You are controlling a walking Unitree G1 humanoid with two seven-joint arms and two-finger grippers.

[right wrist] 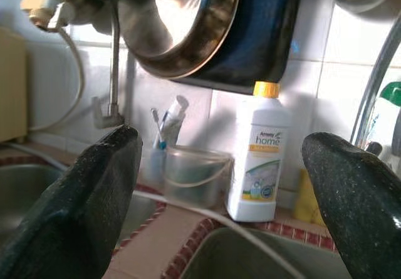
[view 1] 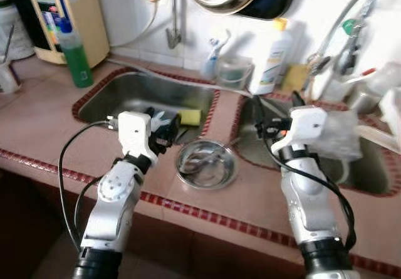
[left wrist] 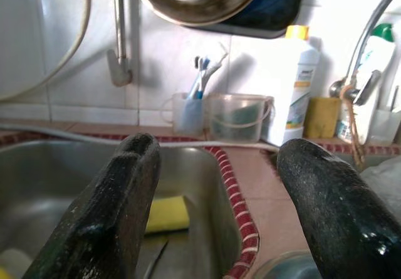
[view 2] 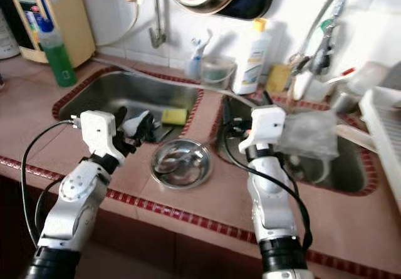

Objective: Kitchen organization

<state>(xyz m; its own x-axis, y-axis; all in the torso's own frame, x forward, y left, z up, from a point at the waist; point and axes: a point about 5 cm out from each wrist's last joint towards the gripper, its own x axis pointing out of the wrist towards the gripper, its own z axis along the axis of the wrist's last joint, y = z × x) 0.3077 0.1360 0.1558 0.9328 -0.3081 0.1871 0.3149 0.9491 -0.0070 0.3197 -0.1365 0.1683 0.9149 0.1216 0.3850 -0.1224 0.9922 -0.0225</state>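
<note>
A shallow, shiny steel bowl (view 1: pixel 205 163) with what looks like cutlery lying in it sits on the pink tiled counter (view 1: pixel 37 125), on the strip between the two steel sinks and near the front edge. The left sink (view 1: pixel 125 94) holds a yellow sponge (view 1: pixel 190 116), and behind the sinks stand a clear plastic tub (view 1: pixel 233 72), a white detergent bottle with a yellow cap (view 1: pixel 274 56) and a cup of toothbrushes (left wrist: pixel 188 106). The left gripper (left wrist: pixel 216 213) hovers over the left sink's front right corner and the right gripper (right wrist: pixel 219 213) over the right sink (view 2: pixel 351 166), each with its black fingers spread wide and holding nothing.
</note>
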